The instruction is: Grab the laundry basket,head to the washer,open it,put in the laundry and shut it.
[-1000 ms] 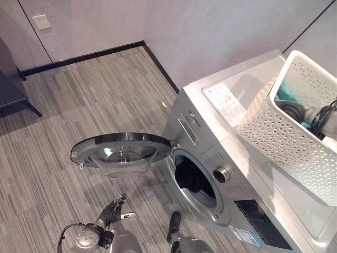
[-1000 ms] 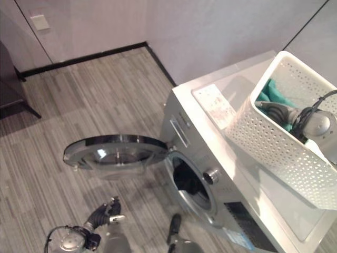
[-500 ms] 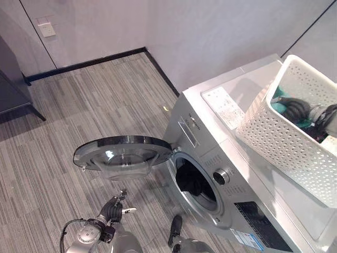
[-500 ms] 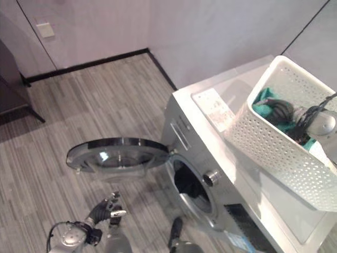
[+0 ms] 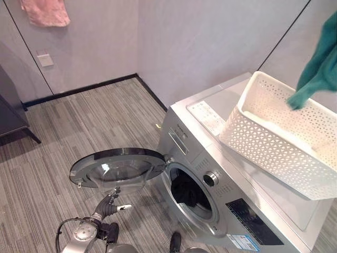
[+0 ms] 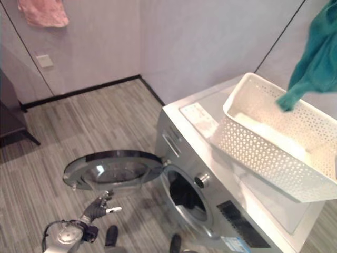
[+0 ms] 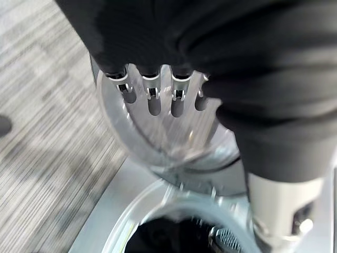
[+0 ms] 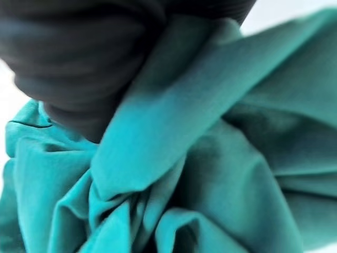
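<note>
1. Left robot hand (image 5: 108,206) shows in the left eye view low above the striped floor (image 5: 63,126), its fingers loosely spread and holding nothing, just below the open washer door (image 5: 118,167). The silver washer (image 5: 210,158) stands against the grey wall (image 5: 200,37); its drum opening (image 5: 190,193) is dark, with some dark cloth inside. A white perforated laundry basket (image 5: 263,142) sits tilted on the washer's top, and its visible inside is bare and white. A teal garment (image 5: 318,68) hangs in the air above the basket's far end, apart from it. A pink cloth (image 5: 46,11) hangs high on the wall, above a pale wall plate (image 5: 45,59).

2. The right eye view gives the same layout: the teal garment (image 6: 316,58) hangs over the basket (image 6: 258,147), and the door (image 6: 113,171) stands swung wide over the floor beside the left robot hand (image 6: 96,210).

3. The left wrist view looks along the relaxed, straight fingers (image 7: 154,103) at the door's glass bowl (image 7: 174,137), with the drum opening (image 7: 168,240) beyond it.

4. The right wrist view shows the right robot hand (image 8: 79,58) as a dark ribbed cover with bunched teal garment (image 8: 210,174) folded close against it. Its fingers are in the cloth, closed on it and holding it up.
</note>
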`<state>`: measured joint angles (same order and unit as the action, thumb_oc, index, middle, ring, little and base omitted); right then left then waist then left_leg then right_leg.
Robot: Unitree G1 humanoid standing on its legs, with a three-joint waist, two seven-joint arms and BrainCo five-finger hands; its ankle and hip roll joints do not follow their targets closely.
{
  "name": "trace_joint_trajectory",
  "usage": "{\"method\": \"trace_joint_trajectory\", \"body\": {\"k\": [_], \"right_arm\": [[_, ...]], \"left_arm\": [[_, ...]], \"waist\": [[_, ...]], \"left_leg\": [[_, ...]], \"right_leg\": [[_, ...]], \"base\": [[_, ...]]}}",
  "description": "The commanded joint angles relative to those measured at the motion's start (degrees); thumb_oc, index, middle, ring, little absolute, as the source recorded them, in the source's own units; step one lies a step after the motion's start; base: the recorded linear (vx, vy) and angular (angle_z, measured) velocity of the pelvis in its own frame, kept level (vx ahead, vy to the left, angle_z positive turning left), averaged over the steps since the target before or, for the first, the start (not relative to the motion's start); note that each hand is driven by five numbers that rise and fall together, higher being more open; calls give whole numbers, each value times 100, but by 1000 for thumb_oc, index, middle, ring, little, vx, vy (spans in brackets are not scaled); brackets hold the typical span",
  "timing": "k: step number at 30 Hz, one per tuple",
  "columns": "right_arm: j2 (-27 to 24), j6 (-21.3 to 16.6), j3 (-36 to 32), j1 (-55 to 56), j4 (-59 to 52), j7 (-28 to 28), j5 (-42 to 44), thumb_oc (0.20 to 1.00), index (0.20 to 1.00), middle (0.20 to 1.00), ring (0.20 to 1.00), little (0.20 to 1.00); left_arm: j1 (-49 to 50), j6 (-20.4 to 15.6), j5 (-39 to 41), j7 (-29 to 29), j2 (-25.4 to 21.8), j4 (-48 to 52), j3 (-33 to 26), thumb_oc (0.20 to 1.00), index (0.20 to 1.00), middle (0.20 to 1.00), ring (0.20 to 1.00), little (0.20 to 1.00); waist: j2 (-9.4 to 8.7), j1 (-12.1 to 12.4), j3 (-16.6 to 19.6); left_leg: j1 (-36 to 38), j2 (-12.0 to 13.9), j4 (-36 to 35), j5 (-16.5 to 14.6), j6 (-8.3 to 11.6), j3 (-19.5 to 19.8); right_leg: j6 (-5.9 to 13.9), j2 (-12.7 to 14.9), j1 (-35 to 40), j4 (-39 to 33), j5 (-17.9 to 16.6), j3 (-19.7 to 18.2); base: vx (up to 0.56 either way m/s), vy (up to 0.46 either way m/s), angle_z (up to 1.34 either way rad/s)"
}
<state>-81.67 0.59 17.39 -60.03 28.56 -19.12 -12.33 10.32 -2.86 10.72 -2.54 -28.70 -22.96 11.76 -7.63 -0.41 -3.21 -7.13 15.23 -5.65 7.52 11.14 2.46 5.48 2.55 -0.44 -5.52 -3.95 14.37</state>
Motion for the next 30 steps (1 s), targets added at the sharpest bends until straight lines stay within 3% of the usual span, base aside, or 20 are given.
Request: {"method": "trace_joint_trajectory", "body": {"k": [1, 11, 18, 23, 25, 30], "right_arm": [[-213, 330, -189, -629, 496, -743, -502, 200, 200, 200, 200, 200], [-155, 433, -824, -13, 443, -1339, -814, 200, 200, 200, 200, 200], [-243, 431, -1874, 1084, -86, -1571, -985, 200, 200, 200, 200, 200], [-20, 536, -3004, 2254, -1349, -1718, -1708, 200, 200, 200, 200, 200], [44, 565, -3257, 2488, -1559, -1703, -1814, 200, 200, 200, 200, 200], [284, 602, -3908, 3120, -2332, -1679, -2126, 200, 200, 200, 200, 200]], "left_arm": [[-206, -147, -127, 114, -250, 45, 235, 1000, 1000, 1000, 1000, 1000], [-273, -189, -303, 198, -50, 0, 292, 1000, 1000, 1000, 1000, 1000], [-356, -286, -345, 283, 41, 128, 322, 1000, 1000, 1000, 1000, 1000], [-635, -346, -492, 309, 149, 303, 477, 1000, 1000, 1000, 1000, 1000], [-671, -353, -508, 326, 147, 303, 484, 1000, 1000, 1000, 1000, 1000], [-711, -363, -531, 425, 135, 392, 343, 1000, 1000, 1000, 1000, 1000]], "waist": [[-161, 254, 193], [-74, 244, 228], [-98, 137, 226], [-52, -230, 168], [-77, -229, 153], [-90, -436, 73]], "left_leg": [[632, -190, 65, -1016, -431, -221], [666, -304, 65, -1087, -492, -152], [821, -426, 67, -1192, -591, -307], [1041, -765, 238, -1479, -879, -596], [1062, -832, 259, -1518, -935, -667], [1157, -1023, 295, -1582, -1093, -1062]], "right_leg": [[360, 442, -9, 301, 601, -234], [413, 540, 86, 283, 583, -187], [514, 677, 80, 292, 468, -302], [712, 993, -110, 437, 148, -730], [761, 1050, -164, 451, 74, -818], [918, 1232, -502, 488, -583, -1036]], "base": [[18, 27, 9], [-2, 34, 2], [-4, 94, -4], [-18, 233, -26], [-45, 211, -37], [-87, 160, -44]]}}
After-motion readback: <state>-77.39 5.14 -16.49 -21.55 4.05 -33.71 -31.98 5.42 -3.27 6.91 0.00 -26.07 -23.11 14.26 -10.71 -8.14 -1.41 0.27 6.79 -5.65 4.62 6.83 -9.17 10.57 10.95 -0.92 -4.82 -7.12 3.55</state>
